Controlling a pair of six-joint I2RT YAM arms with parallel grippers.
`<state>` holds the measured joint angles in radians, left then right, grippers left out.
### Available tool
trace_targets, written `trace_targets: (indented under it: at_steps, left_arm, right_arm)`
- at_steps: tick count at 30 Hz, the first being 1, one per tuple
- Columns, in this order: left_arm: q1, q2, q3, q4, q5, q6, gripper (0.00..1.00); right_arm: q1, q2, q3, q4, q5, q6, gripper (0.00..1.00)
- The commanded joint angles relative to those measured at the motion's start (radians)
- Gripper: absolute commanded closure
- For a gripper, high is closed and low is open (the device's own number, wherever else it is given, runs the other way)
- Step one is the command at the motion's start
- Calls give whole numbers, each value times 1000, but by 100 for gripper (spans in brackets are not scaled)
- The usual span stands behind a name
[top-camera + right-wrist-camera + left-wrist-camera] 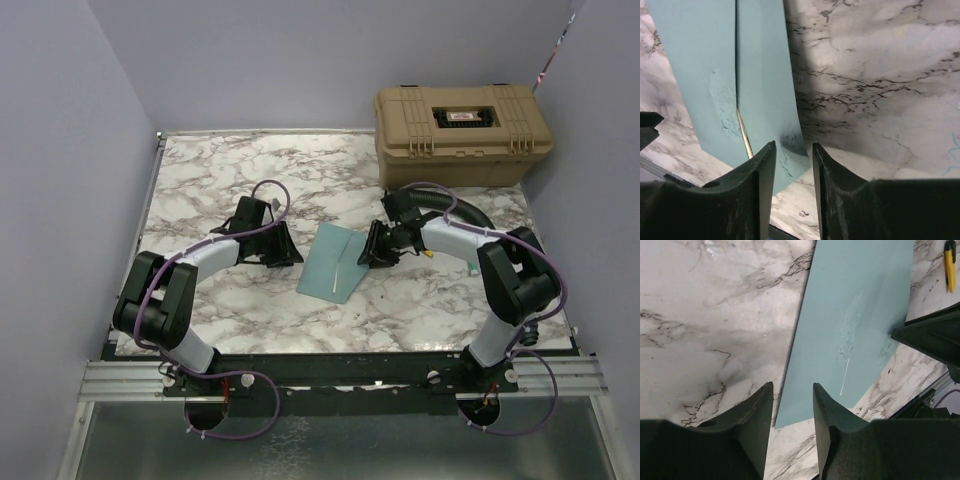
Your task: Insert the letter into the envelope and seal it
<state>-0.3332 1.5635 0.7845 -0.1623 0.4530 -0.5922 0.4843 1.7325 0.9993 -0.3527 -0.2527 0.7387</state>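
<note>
**A:** Where's the letter (744, 139) sitting?
**B:** Inside the envelope (333, 262), only a sliver peeking out. Left gripper (792, 390) and right gripper (792, 147) are hovering part-open at its edges, gripping nothing, probably bracing for sealing.

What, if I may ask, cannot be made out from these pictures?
Letter: only a thin sliver shows, wrist views; the envelope hides the rest.
Envelope's far end: cut off by both wrist views' top edge.
Case label: too small, top view.
</note>
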Motion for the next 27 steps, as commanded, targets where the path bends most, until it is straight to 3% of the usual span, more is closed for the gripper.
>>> trace_targets:
  at_steps: [1,6,11,13,18,23,26,27]
  left_arm:
    - [-2,13,45,5,5,45,62]
    - [-1,17,63,9,-55,43,62]
    - [-2,17,67,28,-84,43,62]
    - [-1,24,64,47,-82,37,62]
    - [-1,0,54,102,-167,20,63]
    - [9,-63,52,123,-396,-3,61]
    - [13,-99,63,140,-516,2,55]
    - [14,-107,70,140,-544,12,48]
  right_arm:
    - [-8,27,3,66,-84,-62,68]
    - [-39,101,58,115,-109,-137,88]
    - [-49,159,143,129,-136,-257,90]
    - [-51,164,193,70,-104,-291,81]
    - [-90,99,238,-46,57,-306,48]
    - [-160,-6,195,-152,318,-275,37]
    - [-212,-82,136,-214,491,-203,32]
    - [-236,-105,115,-239,535,-174,32]
